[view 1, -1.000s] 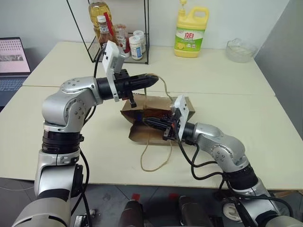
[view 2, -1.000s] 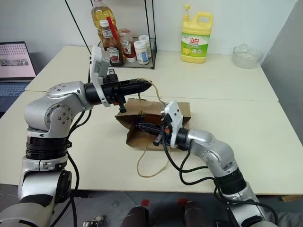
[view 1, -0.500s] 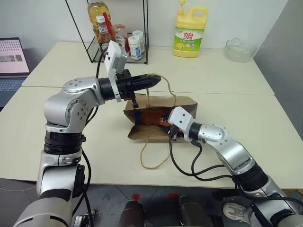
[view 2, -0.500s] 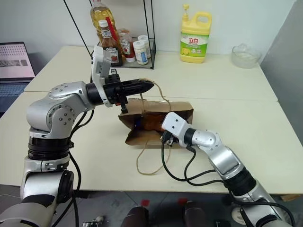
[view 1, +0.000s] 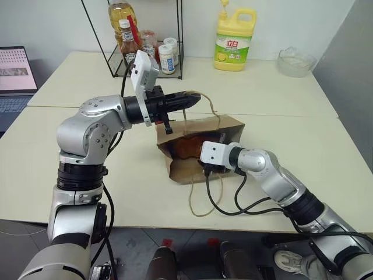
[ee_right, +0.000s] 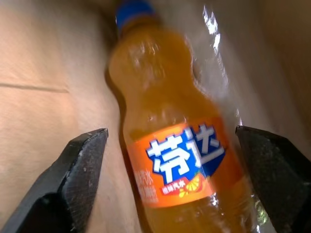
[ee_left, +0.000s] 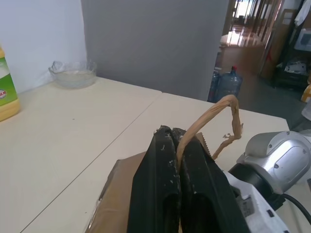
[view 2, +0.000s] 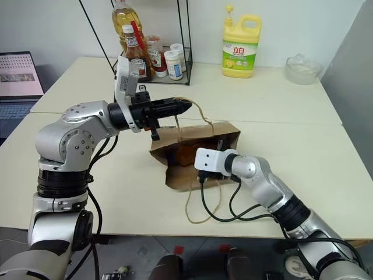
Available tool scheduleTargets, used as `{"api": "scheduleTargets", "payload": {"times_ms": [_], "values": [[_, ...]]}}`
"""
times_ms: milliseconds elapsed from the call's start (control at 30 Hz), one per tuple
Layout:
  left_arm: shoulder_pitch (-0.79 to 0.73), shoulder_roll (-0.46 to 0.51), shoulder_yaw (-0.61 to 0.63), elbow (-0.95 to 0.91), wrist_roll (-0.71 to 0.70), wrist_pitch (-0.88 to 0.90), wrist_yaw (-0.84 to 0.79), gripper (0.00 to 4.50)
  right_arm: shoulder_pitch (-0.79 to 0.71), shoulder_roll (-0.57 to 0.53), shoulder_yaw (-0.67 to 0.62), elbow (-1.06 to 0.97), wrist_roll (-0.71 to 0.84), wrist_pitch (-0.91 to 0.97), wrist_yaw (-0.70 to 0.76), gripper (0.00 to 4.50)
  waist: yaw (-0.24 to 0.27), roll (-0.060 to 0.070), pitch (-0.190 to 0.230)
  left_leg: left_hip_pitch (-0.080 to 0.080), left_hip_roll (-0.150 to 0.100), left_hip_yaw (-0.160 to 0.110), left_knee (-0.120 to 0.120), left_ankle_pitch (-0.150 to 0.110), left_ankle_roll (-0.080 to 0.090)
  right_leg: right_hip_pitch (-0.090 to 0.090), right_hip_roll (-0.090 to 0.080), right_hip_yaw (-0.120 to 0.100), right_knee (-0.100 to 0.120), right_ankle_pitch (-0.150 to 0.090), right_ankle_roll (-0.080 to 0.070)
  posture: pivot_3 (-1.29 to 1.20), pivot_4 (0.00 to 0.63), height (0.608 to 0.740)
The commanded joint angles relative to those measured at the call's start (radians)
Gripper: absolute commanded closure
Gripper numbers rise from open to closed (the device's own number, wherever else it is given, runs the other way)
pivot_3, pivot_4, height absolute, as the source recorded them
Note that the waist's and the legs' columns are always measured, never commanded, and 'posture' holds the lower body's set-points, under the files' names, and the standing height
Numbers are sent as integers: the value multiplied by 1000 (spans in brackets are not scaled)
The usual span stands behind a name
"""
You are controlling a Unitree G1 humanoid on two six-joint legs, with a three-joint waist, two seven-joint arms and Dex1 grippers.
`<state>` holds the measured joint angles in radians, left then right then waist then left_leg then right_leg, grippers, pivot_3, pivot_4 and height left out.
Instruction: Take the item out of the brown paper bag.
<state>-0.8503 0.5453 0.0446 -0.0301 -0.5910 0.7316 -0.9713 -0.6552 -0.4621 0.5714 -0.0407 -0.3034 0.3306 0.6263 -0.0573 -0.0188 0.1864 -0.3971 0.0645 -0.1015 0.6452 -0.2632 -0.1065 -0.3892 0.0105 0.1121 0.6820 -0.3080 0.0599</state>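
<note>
the bottle (ee_right: 175, 145) of orange drink lay on its side inside the paper bag (view 1: 230, 125), blue cap (ee_right: 133, 8) pointing toward the bag's left side, label facing up. the bag itself lay on the tabletop (view 1: 326, 140) with its mouth toward the robot. the right claw (ee_right: 170, 179) was inside that mouth, its two fingers (ee_right: 80, 160) spread wide on either side of the bottle's body and gripping nothing; both looked apart from the plastic, though how far along the bottle they sat was hard to judge.

the left claw (ee_left: 176, 160) was clamped shut on one cord handle (ee_left: 214, 114), held up above the bag so the upper wall stayed lifted off the bottle.

for the grasp to go well, it seemed best to push the right claw in until the fingers sat over the labelled, widest part, then close squarely across it; a pinch near the rounded end would likely let the smooth plastic squirt out or roll. the left claw would do well to keep the handle taut, since a slack wall could sag onto the fingers.

room was tight sideways: the paper walls sat close to both fingers, and the creased lower lip could catch on the way out. a straight pull back along the bag's length looked cleanest. the second handle (view 1: 201, 201) trailed loose on the tabletop in front of the mouth and could snag. toward the robot the tabletop was bare; the wire rack (view 1: 145, 41) and the yellow jug (view 1: 235, 38) stood well apart at the back.
</note>
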Motion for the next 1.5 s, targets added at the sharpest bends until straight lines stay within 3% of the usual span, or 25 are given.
{"api": "scheduleTargets", "payload": {"times_ms": [33, 233, 433, 733, 933, 1067, 1300, 1500], "values": [[-9, -5, 5, -40, -14, -18, 2, 4500, -17, 5, -7, 38, -44, 16, 16, 39, 0, 0, 0, 0, 0, 0, 0, 0, 0, 0, 0, 0, 0, 0, 0, 0, 150, 740], [-12, -11, 5, -39, -14, -19, 4, 4500, -30, 12, 3, 100, -87, 1, 40, 39, 0, 0, 0, 0, 0, 0, 0, 0, 0, 0, 0, 0, 0, 0, 0, 0, 150, 740], [-13, -15, 6, -36, -12, -20, 5, 4500, -16, 10, -27, 98, -93, -35, 41, 1156, 0, 0, 0, 0, 0, 0, 0, 0, -1, 1, 0, 0, 0, 0, 0, 0, 150, 740], [-3, -20, -4, 3, 28, -64, 11, 4500, 45, -22, -145, -39, -8, -196, 37, 1160, 2, 0, 0, -1, 0, -1, 0, 0, -1, 0, -1, -1, 0, 0, 0, 0, 150, 740], [0, -42, -35, 66, 100, -143, 34, 4500, 93, -78, -248, -222, 120, -124, 158, 1160, 1, 1, 0, -1, 0, -1, 0, 0, -1, 0, -1, -1, 0, 0, 0, 0, 150, 740], [-7, -47, -34, 87, 111, -164, 31, 4500, 144, -136, -368, -367, 254, 1, 230, 1160, 2, 1, 0, -2, 0, -2, 0, 0, -1, 0, -1, -2, 0, 0, 0, 0, 150, 740], [-2, -38, -27, 112, 131, -189, 35, 4500, 277, -243, -717, -612, 652, 465, 322, 1160, 8, 2, 1, -3, -1, -4, 0, 0, 0, 1, -1, -5, 0, 0, 0, 0, 150, 740], [-17, -39, -28, 147, 142, -202, 36, 4500, 295, -359, -895, -654, 833, 669, 308, 1160, 7, 2, 1, -2, 0, -5, 0, -1, 3, 1, -1, -6, -1, 0, 0, 0, 150, 740]]}}
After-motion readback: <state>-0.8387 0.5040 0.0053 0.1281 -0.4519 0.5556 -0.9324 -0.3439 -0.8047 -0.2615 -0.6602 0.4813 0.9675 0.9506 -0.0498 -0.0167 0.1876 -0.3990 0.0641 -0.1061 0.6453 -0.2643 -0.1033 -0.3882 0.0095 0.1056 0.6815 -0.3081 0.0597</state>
